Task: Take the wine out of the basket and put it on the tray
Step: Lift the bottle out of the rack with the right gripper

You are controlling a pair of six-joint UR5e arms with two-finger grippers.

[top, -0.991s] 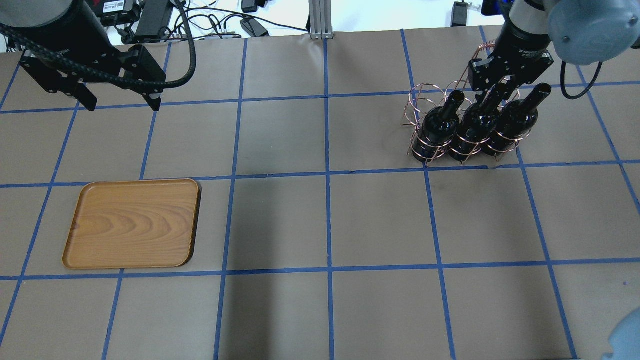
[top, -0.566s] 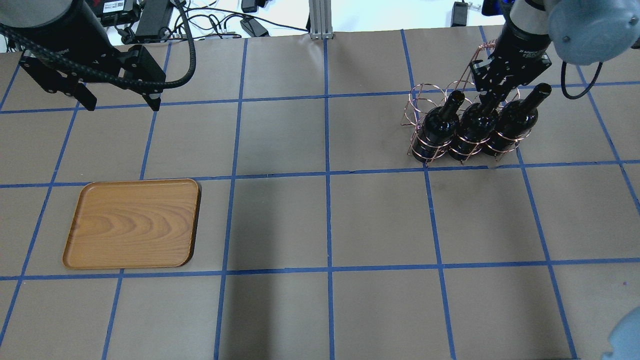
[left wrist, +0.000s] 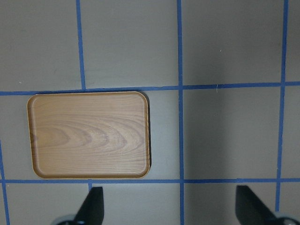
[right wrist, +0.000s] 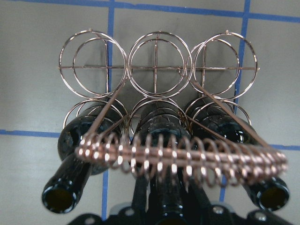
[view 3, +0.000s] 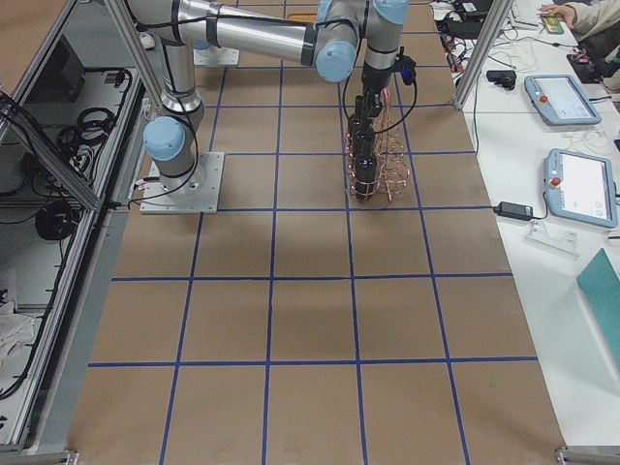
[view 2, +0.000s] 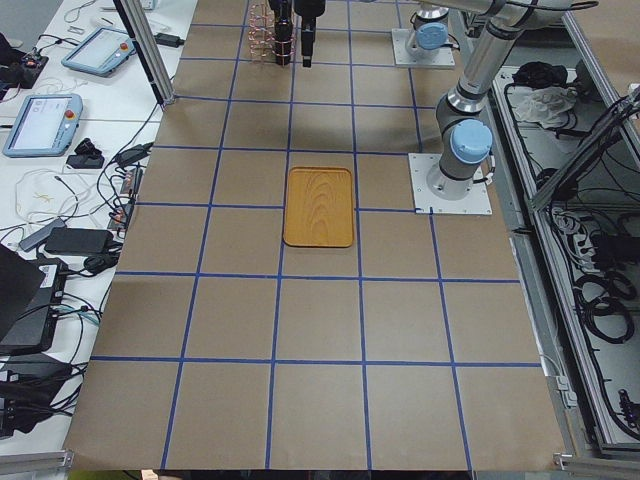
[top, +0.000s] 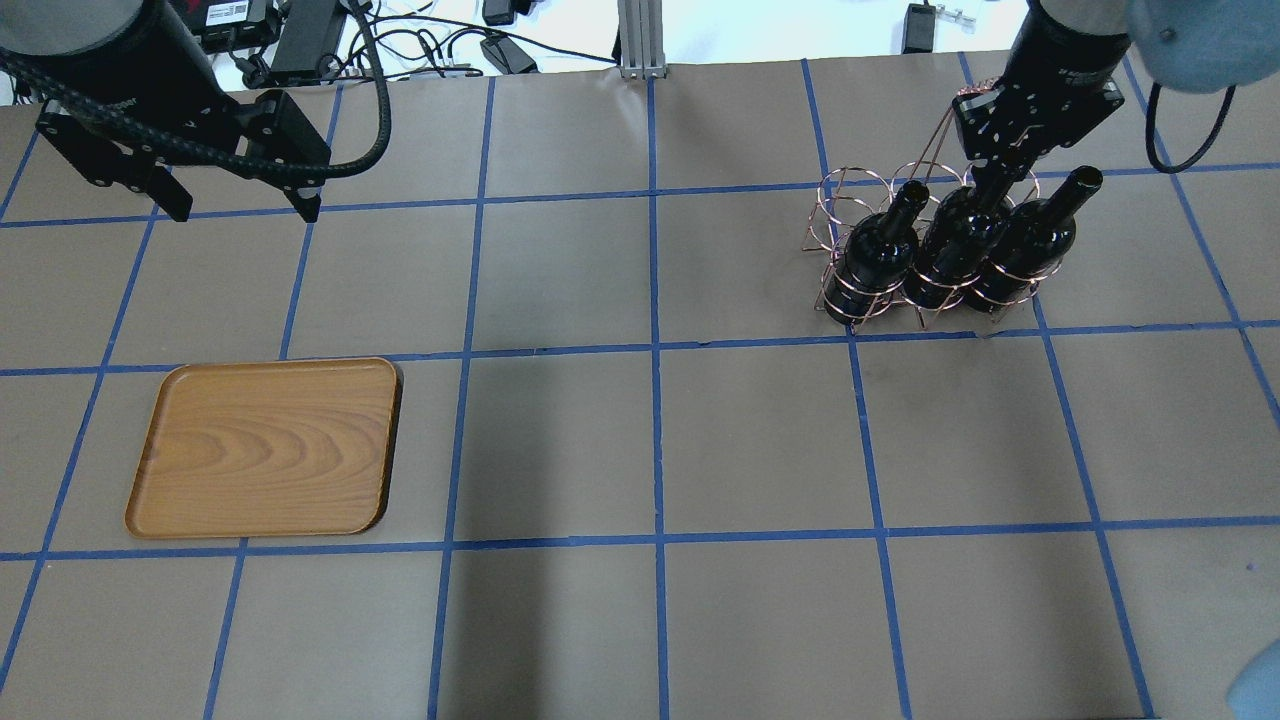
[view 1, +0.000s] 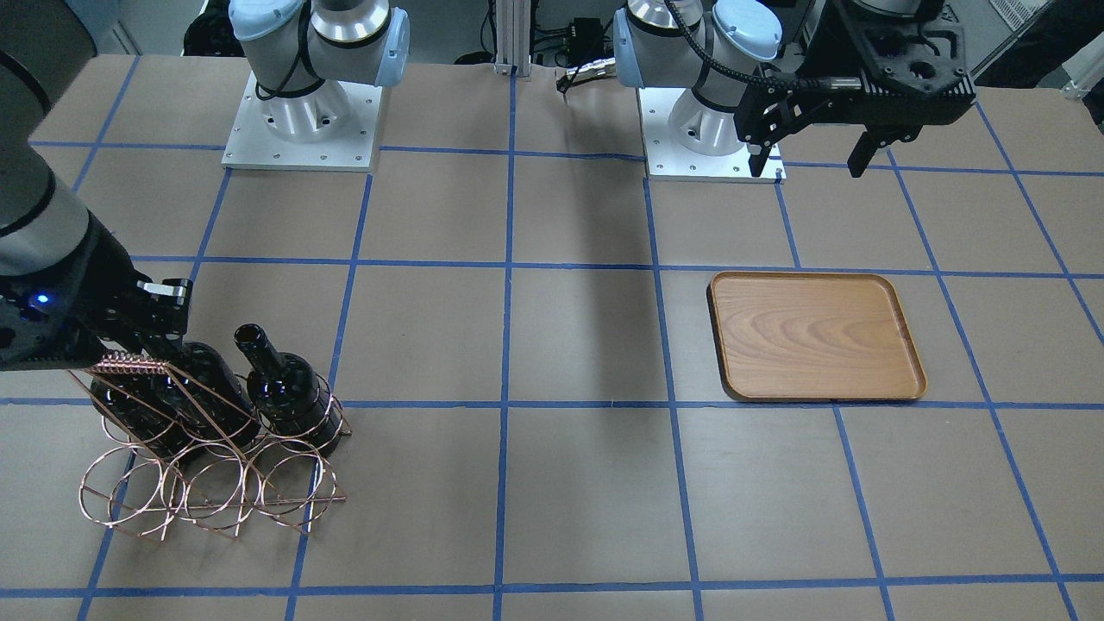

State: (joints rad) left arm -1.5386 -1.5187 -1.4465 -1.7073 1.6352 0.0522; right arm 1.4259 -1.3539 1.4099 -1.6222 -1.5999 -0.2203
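Note:
Three dark wine bottles lie tilted in the copper wire basket (top: 848,196) at the far right. My right gripper (top: 992,178) is shut on the neck of the middle bottle (top: 950,243), between the left bottle (top: 880,252) and the right bottle (top: 1032,235). In the right wrist view the neck (right wrist: 164,201) runs between my fingers under the basket's coiled handle (right wrist: 187,159). The wooden tray (top: 265,447) lies bare at the near left. My left gripper (top: 245,208) hangs open and empty above the table beyond the tray; it also shows in the left wrist view (left wrist: 169,211).
The basket's far rings (right wrist: 157,70) hold nothing. Blue tape lines grid the brown table (top: 660,440). Cables and boxes (top: 300,40) lie beyond the far edge. An aluminium post (top: 636,40) stands at the far middle.
My right gripper has closed on the middle bottle's neck and risen a little. The middle bottle has shifted slightly with it. The left arm has not moved.

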